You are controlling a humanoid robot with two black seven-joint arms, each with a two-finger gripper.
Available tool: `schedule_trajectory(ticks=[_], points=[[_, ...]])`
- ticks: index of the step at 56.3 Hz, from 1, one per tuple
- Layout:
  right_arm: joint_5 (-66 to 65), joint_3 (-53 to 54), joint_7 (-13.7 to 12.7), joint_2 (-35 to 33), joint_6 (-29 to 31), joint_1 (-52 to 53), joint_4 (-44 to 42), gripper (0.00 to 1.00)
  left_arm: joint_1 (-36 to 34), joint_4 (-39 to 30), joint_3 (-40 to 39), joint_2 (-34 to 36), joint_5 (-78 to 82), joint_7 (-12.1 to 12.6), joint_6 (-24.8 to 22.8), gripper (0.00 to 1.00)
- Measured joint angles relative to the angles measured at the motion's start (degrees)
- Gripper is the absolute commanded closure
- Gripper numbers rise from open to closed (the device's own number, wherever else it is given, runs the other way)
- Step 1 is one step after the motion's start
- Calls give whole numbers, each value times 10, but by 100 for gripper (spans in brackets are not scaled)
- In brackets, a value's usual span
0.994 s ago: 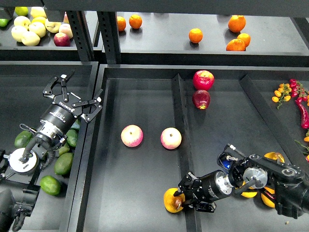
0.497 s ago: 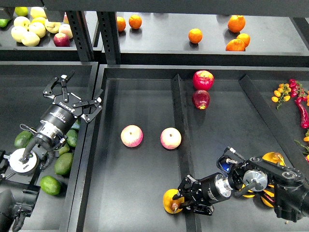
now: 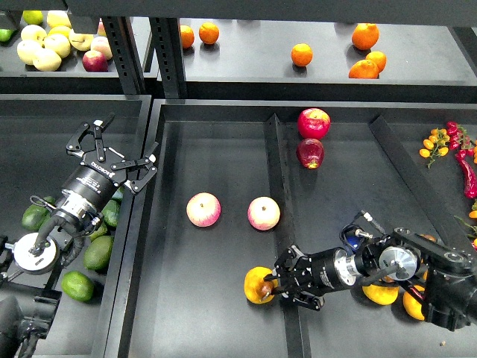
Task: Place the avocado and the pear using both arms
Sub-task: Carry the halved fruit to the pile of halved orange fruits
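While reaching in from the lower right of the head view, right gripper (image 3: pixel 277 283) pinching the pear (image 3: pixel 258 286), fingers closed on the fruit's right side. Pear orange-yellow, dark spot facing the gripper, lifted off the black tray floor (image 3: pixel 194 298) just left of the centre divider ridge (image 3: pixel 279 186). Two pink-yellow apples up-tray of it, left apple (image 3: pixel 203 209) and right apple (image 3: pixel 264 213), apart from each other and from the pear. Right of the ridge, two red apples (image 3: pixel 314 123) near the tray's far end, one directly behind the other, about touching. More orange-yellow fruit (image 3: pixel 381 294) partly hidden under the right arm. Left gripper (image 3: pixel 118 142) spread wide, holding nothing, hovering over the left bin (image 3: pixel 45 134) beside the tray wall. Pile of green avocados (image 3: pixel 98 252) below the left arm in the near part of that bin; which one is the task avocado, cannot tell, several partly covered by the arm. Oranges (image 3: pixel 302 54) scattered on the upper shelf, pale yellow fruit (image 3: pixel 46 45) heaped upper left. Red chillies (image 3: pixel 468 171) and small orange peppers (image 3: pixel 436 142) at the right edge.
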Motion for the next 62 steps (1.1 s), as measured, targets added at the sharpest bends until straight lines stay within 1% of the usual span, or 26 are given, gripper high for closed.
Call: schedule_trajectory(ticks=[5, 6, 12, 17, 27, 34, 48, 62], points=[[25, -1, 0, -16, 0, 16, -6, 98, 0, 1, 1, 0, 0, 0, 0, 1], [40, -6, 0, -37, 0, 25, -11, 97, 0, 1, 1, 0, 0, 0, 0, 1], [65, -21, 0, -77, 0, 34, -27, 97, 0, 1, 2, 0, 0, 0, 0, 1], [87, -53, 0, -111, 0, 39, -53, 97, 0, 1, 2, 0, 0, 0, 0, 1], [99, -107, 0, -139, 0, 39, -92, 97, 0, 1, 7, 0, 0, 0, 0, 1], [101, -123, 0, -135, 0, 32, -105, 97, 0, 1, 8, 0, 0, 0, 0, 1], [101, -126, 0, -92, 0, 23, -123, 97, 0, 1, 9, 0, 0, 0, 0, 1], [100, -127, 0, -71, 0, 12, -137, 95, 0, 1, 8, 0, 0, 0, 0, 1]])
